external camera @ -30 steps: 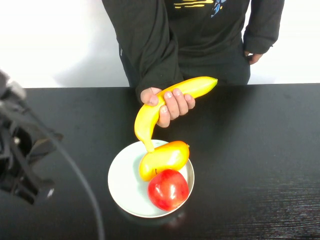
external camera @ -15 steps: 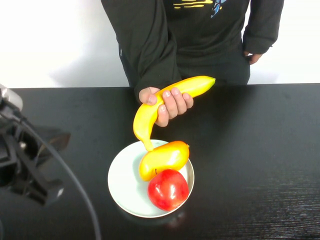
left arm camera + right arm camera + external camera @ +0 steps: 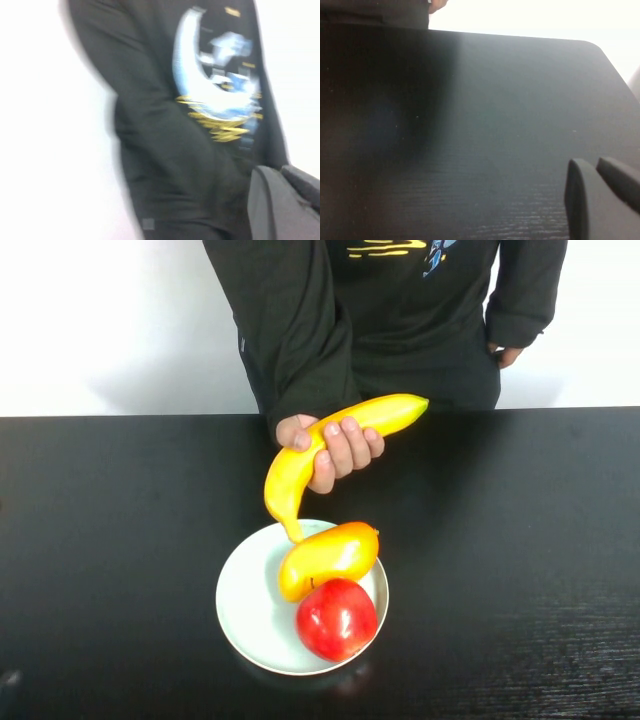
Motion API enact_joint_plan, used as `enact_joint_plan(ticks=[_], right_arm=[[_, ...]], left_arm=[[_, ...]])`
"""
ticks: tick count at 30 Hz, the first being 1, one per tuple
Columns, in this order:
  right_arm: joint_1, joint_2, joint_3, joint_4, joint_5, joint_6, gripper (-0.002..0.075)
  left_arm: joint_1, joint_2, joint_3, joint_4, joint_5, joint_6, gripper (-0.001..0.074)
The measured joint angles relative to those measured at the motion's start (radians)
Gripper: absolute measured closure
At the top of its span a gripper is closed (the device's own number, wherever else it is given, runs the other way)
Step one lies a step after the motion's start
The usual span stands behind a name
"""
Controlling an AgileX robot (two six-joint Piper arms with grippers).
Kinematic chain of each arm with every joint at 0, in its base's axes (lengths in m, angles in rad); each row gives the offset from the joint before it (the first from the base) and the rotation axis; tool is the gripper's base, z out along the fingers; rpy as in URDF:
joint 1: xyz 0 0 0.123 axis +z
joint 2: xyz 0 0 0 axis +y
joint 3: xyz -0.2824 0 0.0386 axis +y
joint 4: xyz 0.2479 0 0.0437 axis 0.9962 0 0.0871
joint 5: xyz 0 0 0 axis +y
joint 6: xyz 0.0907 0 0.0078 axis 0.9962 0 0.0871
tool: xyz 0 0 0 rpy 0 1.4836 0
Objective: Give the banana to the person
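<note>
The banana (image 3: 286,483) is long, yellow and curved with a greenish tip. The person's (image 3: 400,320) bare hand (image 3: 338,445) grips it around its middle, above the far rim of the white plate (image 3: 245,610). The person stands behind the table in a dark sweatshirt, whose blue and yellow graphic shows in the left wrist view (image 3: 220,100). My left gripper (image 3: 282,172) is out of the high view; it is shut and empty, facing the person's chest. My right gripper (image 3: 594,165) is shut and empty over bare black table.
The white plate holds a stubby yellow-orange mango-like fruit (image 3: 325,558) and a round red apple (image 3: 336,618). The black table (image 3: 520,540) runs wide on both sides of the plate; its far edge meets a white wall.
My left arm has drawn back off the left edge of the high view. The banana stays in the person's hand, almost unmoved.
</note>
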Motion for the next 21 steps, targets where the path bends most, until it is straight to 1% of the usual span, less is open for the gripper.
enact_joint_plan(ticks=[3,6,9,13,17,21], right_arm=[[0.000,0.000,0.000,0.000,0.000,0.000,0.0736],[0.000,0.000,0.000,0.000,0.000,0.000,0.0736],[0.000,0.000,0.000,0.000,0.000,0.000,0.0736],[0.000,0.000,0.000,0.000,0.000,0.000,0.0736],[0.000,0.000,0.000,0.000,0.000,0.000,0.0736],[0.000,0.000,0.000,0.000,0.000,0.000,0.0736]], left_arm=[[0.116,-0.125,0.091,-0.008,-0.018,0.000,0.0734],[0.206,-0.233,0.174,-0.019,-0.018,0.000,0.0734],[0.273,-0.328,0.242,-0.033,-0.013,-0.005,0.0734],[0.311,-0.390,0.276,-0.039,0.050,-0.007,0.0734],[0.311,-0.393,0.277,-0.048,0.164,-0.013,0.0734],[0.311,-0.395,0.277,-0.074,0.315,-0.038,0.0734]])
